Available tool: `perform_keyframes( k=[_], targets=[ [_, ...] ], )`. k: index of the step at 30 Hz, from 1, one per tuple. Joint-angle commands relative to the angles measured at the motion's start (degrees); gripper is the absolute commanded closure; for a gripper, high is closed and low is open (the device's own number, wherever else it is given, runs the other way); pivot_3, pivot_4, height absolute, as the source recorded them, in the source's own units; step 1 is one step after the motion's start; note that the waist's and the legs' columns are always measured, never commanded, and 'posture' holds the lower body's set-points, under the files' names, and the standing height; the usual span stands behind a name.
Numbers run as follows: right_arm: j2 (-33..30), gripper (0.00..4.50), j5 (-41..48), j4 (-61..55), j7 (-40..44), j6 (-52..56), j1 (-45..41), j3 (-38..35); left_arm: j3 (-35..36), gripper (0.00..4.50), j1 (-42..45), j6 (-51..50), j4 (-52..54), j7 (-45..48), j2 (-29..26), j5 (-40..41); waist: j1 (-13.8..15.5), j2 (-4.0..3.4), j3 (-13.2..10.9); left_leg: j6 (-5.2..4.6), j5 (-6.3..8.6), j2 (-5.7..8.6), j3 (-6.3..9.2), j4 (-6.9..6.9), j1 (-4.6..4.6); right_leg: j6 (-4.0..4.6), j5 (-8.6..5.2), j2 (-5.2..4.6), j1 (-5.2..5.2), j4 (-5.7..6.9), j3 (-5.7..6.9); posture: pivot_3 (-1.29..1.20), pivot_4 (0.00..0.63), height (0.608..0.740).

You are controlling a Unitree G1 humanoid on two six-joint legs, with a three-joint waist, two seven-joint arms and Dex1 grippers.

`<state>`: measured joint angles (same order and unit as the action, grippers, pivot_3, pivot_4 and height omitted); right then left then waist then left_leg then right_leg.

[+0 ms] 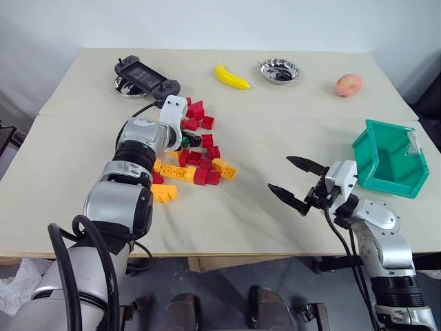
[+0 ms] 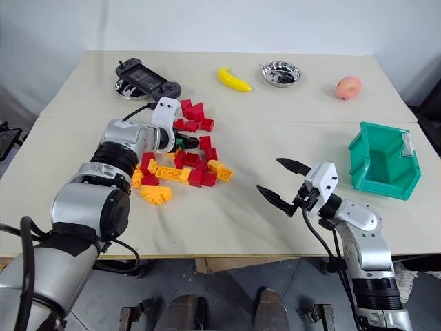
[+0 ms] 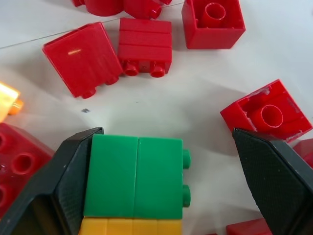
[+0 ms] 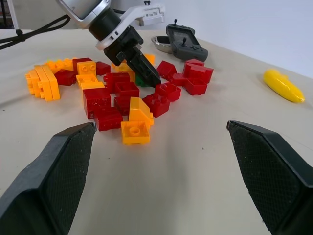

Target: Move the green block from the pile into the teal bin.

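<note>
**Left gripper straddles the green block in the pile**

The green block (image 3: 134, 177) lies on its side between the fingers of the left gripper (image 3: 161, 196), one finger (image 3: 68, 181) touching its flat side, the other standing apart past the studs, so the jaws are spread and nothing is clamped. A yellow brick (image 3: 129, 226) sits against the green one on the wrist side. Red bricks of the pile (image 1: 196, 162) lie just ahead of the fingertips and to either side. The right gripper (image 1: 298, 183) hangs above bare table (image 1: 241, 214) well clear of the pile, jaws wide and empty. The teal bin (image 1: 389, 158) stands just beyond that right gripper, to its outer side.
</note>
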<state>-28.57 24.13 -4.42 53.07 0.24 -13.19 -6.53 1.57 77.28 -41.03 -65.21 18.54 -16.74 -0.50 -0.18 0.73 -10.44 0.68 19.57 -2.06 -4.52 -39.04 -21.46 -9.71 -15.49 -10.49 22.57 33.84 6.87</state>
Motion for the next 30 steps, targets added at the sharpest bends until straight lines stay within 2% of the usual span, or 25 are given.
perform_keyframes(
  k=[1, 5, 7, 10, 13, 14, 16, 18, 23, 25, 30],
  targets=[
    [-0.1, 0.0, 0.7, -1.1, -0.1, -0.5, -0.6, -0.4, -0.2, 0.65, 0.3, 0.9, 1.3, 0.5, -1.0, -0.4, 0.0, 0.0, 0.0, 0.0, 0.0, 0.0, 0.0, 0.0, 0.0, 0.0, 0.0, 0.0, 0.0, 0.0, 0.0, 0.0, 0.15, 0.74],
    [0.0, 0.0, 0.8, -1.4, -0.2, -0.3, -0.3, -0.3, 0.2, 1.9, 0.0, 3.3, 1.9, 0.7, -1.1, 0.1, 0.1, 0.0, 0.0, 0.0, 0.0, 0.0, 0.0, 0.0, 0.0, 0.0, 0.0, 0.0, 0.0, 0.0, 0.0, 0.0, 0.15, 0.74],
    [0.0, 0.0, 0.9, -1.5, -0.2, -0.2, -0.2, -0.3, 0.4, 2.35, 0.0, 4.4, 2.0, 1.4, -1.1, 0.5, 0.1, 0.0, 0.0, 0.0, 0.0, 0.0, 0.0, -0.01, 0.0, 0.0, 0.0, -0.01, 0.0, 0.0, 0.0, 0.0, 0.15, 0.74],
    [-0.2, 0.0, 1.0, -2.3, -0.5, 0.3, 0.3, -0.4, -0.3, 2.36, -0.7, 9.0, 3.4, 4.7, -1.7, 0.4, 0.0, 0.0, 0.0, 0.0, 0.0, 0.0, 0.0, -0.01, 0.0, 0.0, 0.0, -0.01, 0.0, 0.0, 0.0, 0.0, 0.15, 0.74],
    [-0.5, 0.0, 0.8, -3.2, -1.2, 0.7, 1.1, -0.9, 0.4, 2.36, -2.4, 20.6, 6.7, 12.9, -3.5, 2.0, 0.0, 0.0, 0.0, 0.0, 0.0, 0.0, -0.01, -0.01, 0.0, 0.0, 0.0, 0.0, 0.01, 0.0, 0.0, 0.0, 0.15, 0.74],
    [-0.8, 0.0, 0.8, -3.7, -1.5, 0.8, 1.6, -1.3, 0.3, 2.36, -3.3, 24.0, 8.3, 16.5, -4.1, 2.5, 0.0, 0.0, 0.0, 0.0, 0.0, 0.0, 0.0, -0.01, -0.01, 0.0, 0.0, 0.0, 0.02, 0.0, 0.0, 0.0, 0.15, 0.74],
    [-1.8, 0.0, 1.0, -5.2, -2.2, 1.1, 3.3, -3.0, 0.4, 2.36, -6.9, 35.6, 14.8, 30.5, -5.1, 6.5, 0.0, 0.0, 0.0, 0.0, 0.0, -0.01, -0.01, 0.02, -0.02, 0.0, 0.0, 0.0, 0.04, -0.01, 0.0, 0.0, 0.15, 0.74],
    [-2.5, 0.0, 1.1, -6.2, -3.1, 1.4, 4.6, -4.4, 0.3, 2.36, -9.5, 43.3, 19.0, 40.6, -5.1, 9.7, 0.2, -0.01, 0.0, 0.0, 0.0, 0.0, -0.02, 0.02, -0.03, 0.0, 0.0, -0.01, 0.05, -0.01, 0.0, 0.0, 0.15, 0.74],
    [-6.0, 0.0, 1.7, -8.9, -4.0, 1.4, 11.7, -10.9, -9.2, 2.36, -12.5, 46.3, 21.6, 55.2, 0.4, 7.6, 1.8, -0.01, 0.0, -0.02, 0.01, 0.01, -0.02, -0.14, -0.07, -0.01, 0.01, -0.02, -0.04, -0.03, 0.02, 0.0, 0.15, 0.74],
    [-6.8, 0.0, 1.8, -9.7, -4.3, 1.4, 13.8, -12.8, -12.2, 2.36, -12.9, 48.8, 20.9, 57.1, 2.5, 5.5, 1.8, -0.01, 0.0, -0.03, 0.02, 0.02, -0.02, -0.16, -0.06, -0.02, 0.01, -0.02, -0.07, -0.02, 0.01, 0.0, 0.15, 0.74],
    [-7.9, 0.0, 2.7, -13.5, -5.8, 2.7, 21.8, -19.8, -14.7, 2.36, -12.4, 51.2, 13.0, 50.7, 12.6, 2.7, 1.8, -0.01, 0.0, -0.06, 0.03, 0.01, -0.02, -0.13, -0.08, -0.02, 0.01, -0.02, -0.04, -0.07, 0.01, 0.0, 0.15, 0.74]
  ],
)
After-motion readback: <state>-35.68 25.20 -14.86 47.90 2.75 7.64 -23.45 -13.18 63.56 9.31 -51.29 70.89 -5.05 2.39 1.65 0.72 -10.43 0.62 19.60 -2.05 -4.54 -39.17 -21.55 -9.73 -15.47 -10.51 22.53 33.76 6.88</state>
